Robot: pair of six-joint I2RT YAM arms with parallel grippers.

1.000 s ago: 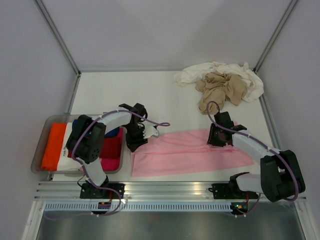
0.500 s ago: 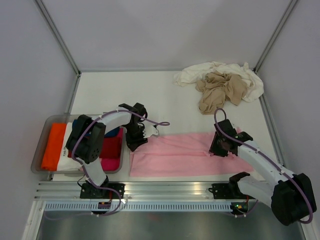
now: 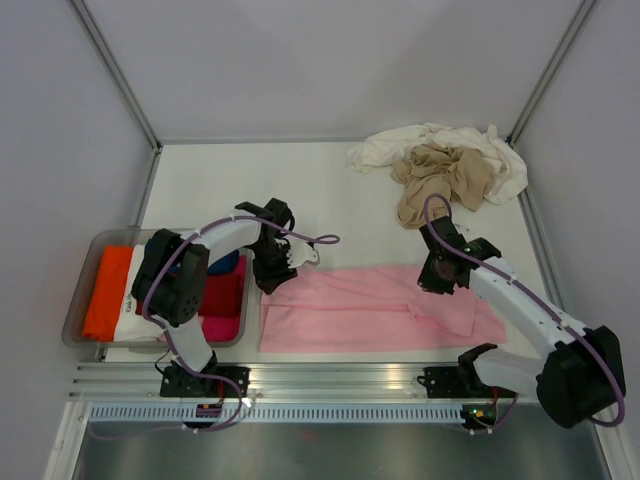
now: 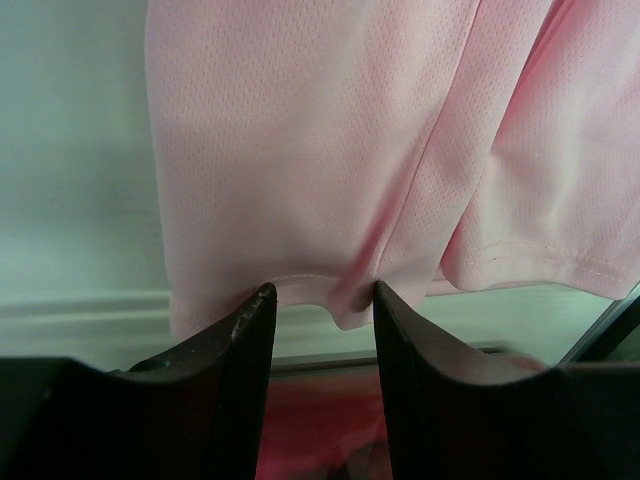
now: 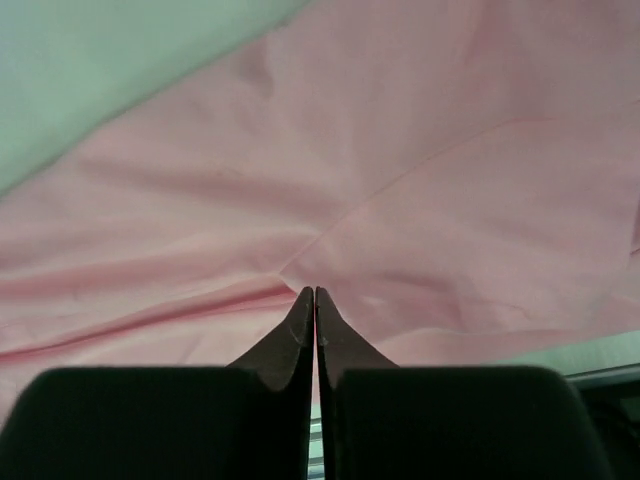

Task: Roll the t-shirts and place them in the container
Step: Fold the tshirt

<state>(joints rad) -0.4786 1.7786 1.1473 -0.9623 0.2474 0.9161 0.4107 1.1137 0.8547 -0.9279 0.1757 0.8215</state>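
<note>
Pink t-shirt (image 3: 370,305) is laid flat as a long folded strip near the front table edge, not yet rolled. Left gripper (image 3: 283,268) is placed at its left end, fingers apart, with the hem seen between them. Right gripper (image 3: 441,280) is placed at the right end, tips together, the pink cloth below them, not pinched. Cream-white t-shirt (image 3: 400,148) and tan t-shirt (image 3: 440,175) are heaped crumpled at the far right corner. Task is judged early: no roll started, all three left.

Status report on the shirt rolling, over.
Left gripper open at hem of pink t-shirt. Right gripper shut empty above it. Shirt flat, not yet rolled. Nothing in the way; cream-white t-shirt and tan t-shirt heaped far right.
</note>
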